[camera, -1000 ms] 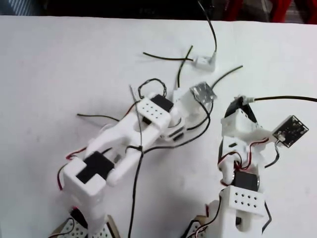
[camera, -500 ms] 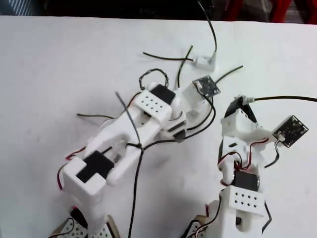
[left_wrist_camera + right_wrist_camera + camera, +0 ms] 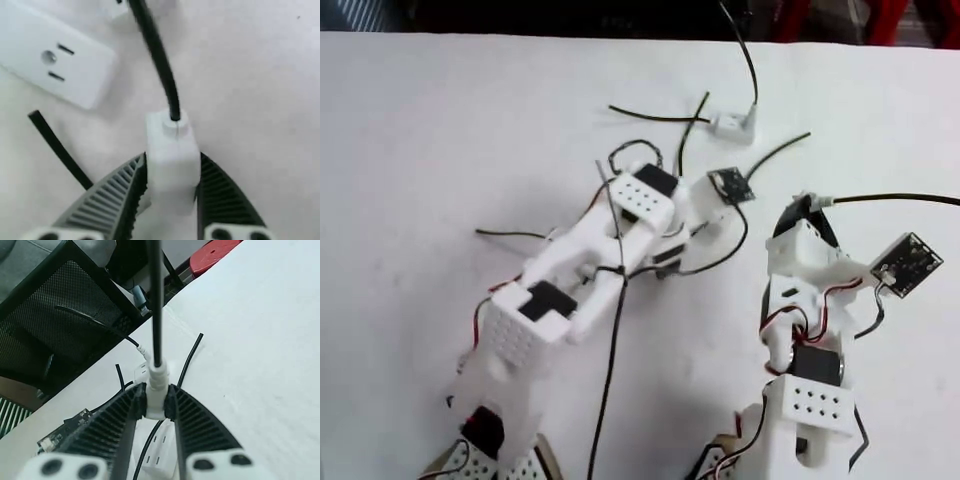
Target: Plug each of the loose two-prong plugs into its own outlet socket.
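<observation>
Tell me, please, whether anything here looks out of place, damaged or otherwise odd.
Nothing looks damaged or spilled. One oddity: a black cable lies draped across the left arm, where it might snag. Short cord tails from the sockets lie scattered on the table.

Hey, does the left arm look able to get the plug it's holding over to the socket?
Probably yes. The left gripper is shut on the plug, and the socket lies close by, slots showing, with bare table between them.
</observation>
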You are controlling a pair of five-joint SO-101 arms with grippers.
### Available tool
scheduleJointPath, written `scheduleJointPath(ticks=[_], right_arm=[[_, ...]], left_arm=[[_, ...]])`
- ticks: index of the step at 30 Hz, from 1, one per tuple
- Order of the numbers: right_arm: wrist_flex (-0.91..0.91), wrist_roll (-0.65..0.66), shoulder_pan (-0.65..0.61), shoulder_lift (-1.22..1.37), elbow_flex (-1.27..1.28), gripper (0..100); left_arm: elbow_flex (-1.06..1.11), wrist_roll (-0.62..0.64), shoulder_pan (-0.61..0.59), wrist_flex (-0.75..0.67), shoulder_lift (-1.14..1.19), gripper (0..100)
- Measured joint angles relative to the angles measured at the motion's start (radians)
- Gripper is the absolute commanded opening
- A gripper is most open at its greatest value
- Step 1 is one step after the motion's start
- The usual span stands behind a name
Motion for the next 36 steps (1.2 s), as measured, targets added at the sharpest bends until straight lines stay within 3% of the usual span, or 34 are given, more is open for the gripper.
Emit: scheduleJointPath(ticks=[3, 9, 17, 22, 29, 36], right_arm=[[0.0, 0.0, 0.0, 0.0, 0.0, 1.7], [0.0, 0.0, 0.0, 0.0, 0.0, 1.7], [0.0, 0.0, 0.0, 0.0, 0.0, 1.7], [0.0, 0.011, 0.0, 0.0, 0.0, 1.7], [0.0, 0.057, -0.035, 0.0, 0.0, 1.7], [0.0, 0.063, -0.044, 0.0, 0.0, 1.7]], left_arm=[[-0.032, 0.124, 0.029, 0.029, 0.0, 26], [-0.098, 0.29, 0.058, 0.103, 0.0, 28], [-0.285, 0.315, 0.058, 0.267, 0.0, 27], [-0.414, 0.315, 0.058, 0.368, 0.0, 22], [-0.436, 0.313, -0.015, 0.397, -0.098, 22], [-0.411, 0.313, -0.098, 0.425, -0.285, 10]])
